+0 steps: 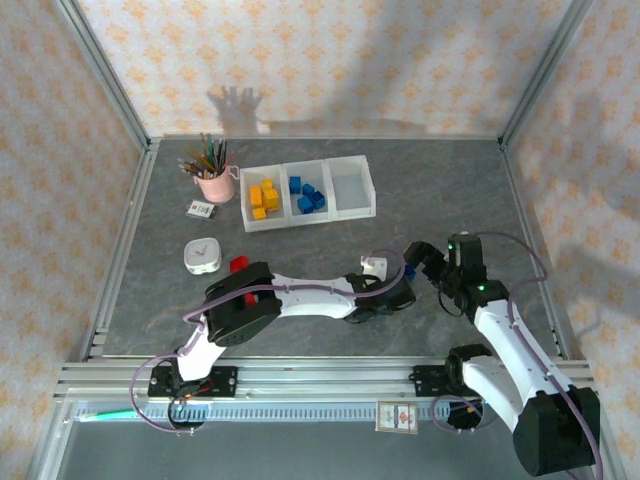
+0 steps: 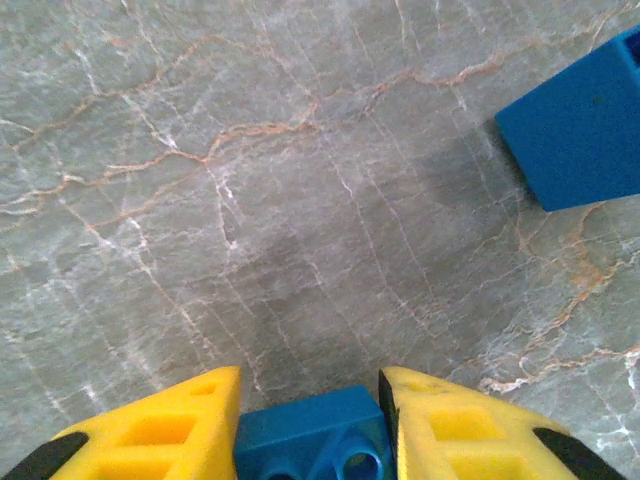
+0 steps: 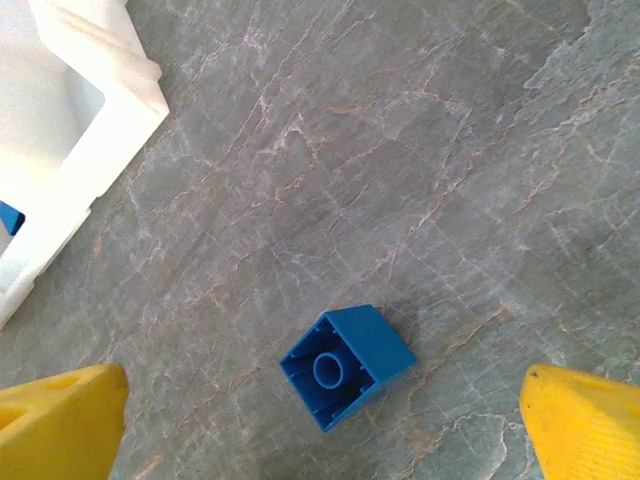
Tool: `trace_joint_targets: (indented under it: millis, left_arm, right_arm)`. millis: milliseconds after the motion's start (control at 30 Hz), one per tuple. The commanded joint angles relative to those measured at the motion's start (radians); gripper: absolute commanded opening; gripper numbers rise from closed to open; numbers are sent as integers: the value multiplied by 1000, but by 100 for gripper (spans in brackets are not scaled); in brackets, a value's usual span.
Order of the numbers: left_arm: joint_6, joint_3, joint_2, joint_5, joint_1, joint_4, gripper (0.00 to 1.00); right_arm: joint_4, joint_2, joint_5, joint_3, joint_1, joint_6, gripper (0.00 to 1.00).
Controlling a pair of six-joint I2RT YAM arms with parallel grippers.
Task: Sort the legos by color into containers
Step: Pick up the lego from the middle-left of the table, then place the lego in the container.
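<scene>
My left gripper [image 2: 310, 385] is shut on a blue lego [image 2: 312, 438]; both yellow fingers press its sides just above the grey table. A second blue lego [image 2: 580, 125] lies ahead and to the right of it. Below my right gripper [image 3: 322, 378], between its wide-open fingers, a blue lego [image 3: 350, 362] lies tipped with its hollow underside showing. From above, the two grippers meet mid-table around a speck of blue [image 1: 409, 270]. The containers [image 1: 342, 212] stand at the back: yellow-orange legos [image 1: 263, 197] in the left bin, blue ones [image 1: 307, 195] in the middle, the right bin [image 1: 352, 185] bare. Red legos [image 1: 238, 264] lie by the left arm's elbow.
A pink cup of pencils [image 1: 213, 185] stands left of the tray, with a small card [image 1: 201, 210] and a white square object [image 1: 202, 255] in front of it. A white boxy shape [image 3: 70, 130] sits at the upper left of the right wrist view. Metal rails frame the table.
</scene>
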Motion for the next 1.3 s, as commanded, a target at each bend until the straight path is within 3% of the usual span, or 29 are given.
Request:
trace_joint_targets:
  millis: [0,200,400,500,767,967,1133,1267]
  left_arm:
    - [-1,-32,-96,-71,2,-22,36]
    - [37,-94,-222,-141,51,-43,37]
    - [148,-114,-319,-217,211,-57,37]
    - [227,-98,-329,-199,327,-17,36]
    - [389,114,-119,-148,554,51,36]
    - [456,361,82,-164,639,5,36]
    - [475,455,127,-139,669,-44,57]
    - [482,418,61,-78,668,-17,61]
  right_arm:
    - [2,-1,-39,43,-5,-38,100]
    - [8,52,-114,96,7,-66,100]
    - [55,97,-111,137,90,-40,100]
    - [99,117,-110,145,139,-6,100]
    - [169,174,-73,173,226,53,100]
    - [159,212,-63,210,228,36,100]
    - [118,212,-27,250,229,17,100]
    - [110,205,-6,261,225,15,100]
